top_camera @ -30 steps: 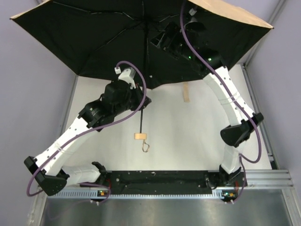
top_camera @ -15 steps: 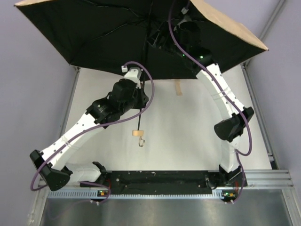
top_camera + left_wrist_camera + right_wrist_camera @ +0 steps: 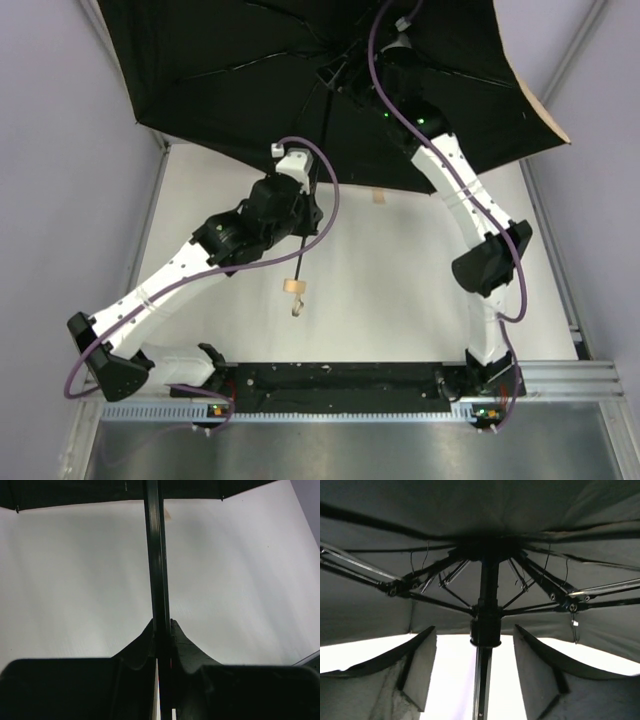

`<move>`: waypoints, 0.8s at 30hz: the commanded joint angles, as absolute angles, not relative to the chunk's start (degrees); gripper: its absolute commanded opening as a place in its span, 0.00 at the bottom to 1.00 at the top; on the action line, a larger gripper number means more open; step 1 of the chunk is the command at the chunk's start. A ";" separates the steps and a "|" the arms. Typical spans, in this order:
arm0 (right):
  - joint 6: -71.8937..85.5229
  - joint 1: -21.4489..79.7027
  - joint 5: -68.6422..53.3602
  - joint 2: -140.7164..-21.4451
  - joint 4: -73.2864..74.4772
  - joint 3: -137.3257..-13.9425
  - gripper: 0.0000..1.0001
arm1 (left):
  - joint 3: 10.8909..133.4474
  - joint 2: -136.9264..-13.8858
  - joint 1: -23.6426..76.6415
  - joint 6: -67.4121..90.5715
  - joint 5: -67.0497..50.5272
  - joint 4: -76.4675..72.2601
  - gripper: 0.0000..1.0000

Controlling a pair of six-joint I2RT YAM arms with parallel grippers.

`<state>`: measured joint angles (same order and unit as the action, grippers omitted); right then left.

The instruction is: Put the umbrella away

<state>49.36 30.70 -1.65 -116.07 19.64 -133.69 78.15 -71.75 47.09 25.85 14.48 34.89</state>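
Observation:
The umbrella [image 3: 230, 70] is spread open at the back of the table, its black underside facing the camera and a strip of tan outer fabric [image 3: 545, 110] showing at the right. My left gripper [image 3: 312, 200] is shut on the thin black shaft [image 3: 156, 555], fingers pinching it from both sides [image 3: 161, 625]. Below it hang the tan handle [image 3: 294, 287] and its loop strap. My right gripper [image 3: 345, 75] is up under the canopy. It is open [image 3: 474, 627], one finger on each side of the black runner [image 3: 486, 630], with gaps on both sides.
Metal ribs [image 3: 380, 575] fan out from the hub just above my right fingers. A tan closure strap [image 3: 379, 196] hangs at the canopy's edge over the white table [image 3: 400, 290]. Grey side walls [image 3: 60, 200] stand close on both sides.
The canopy has tilted down to the right, and less tan fabric shows. Both arms moved with it. The handle drifted slightly. My right jaws have narrowed a little around the runner.

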 commanded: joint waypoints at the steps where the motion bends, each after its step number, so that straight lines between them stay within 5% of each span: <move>1: 51.76 28.92 -0.18 -117.68 17.32 -137.90 0.54 | 79.10 -70.23 49.39 23.73 14.94 35.33 0.00; 8: 56.24 27.16 -0.70 -116.54 17.58 -135.62 0.41 | 77.70 -68.73 49.39 24.87 15.12 35.33 0.00; 9: 56.95 26.81 -1.31 -116.80 17.49 -135.70 0.35 | 77.70 -68.56 49.39 24.96 15.20 35.33 0.00; 11: 57.22 26.11 -3.42 -117.24 17.49 -136.05 0.00 | 77.78 -68.38 49.39 25.13 15.47 35.25 0.00; 16: 55.20 25.93 -10.88 -111.99 15.57 -129.84 0.00 | 78.84 -68.91 49.31 26.80 16.26 35.94 0.00; 24: 58.71 27.94 -18.89 -94.50 3.34 -100.83 0.00 | 87.09 -74.43 45.62 30.06 17.84 37.00 0.00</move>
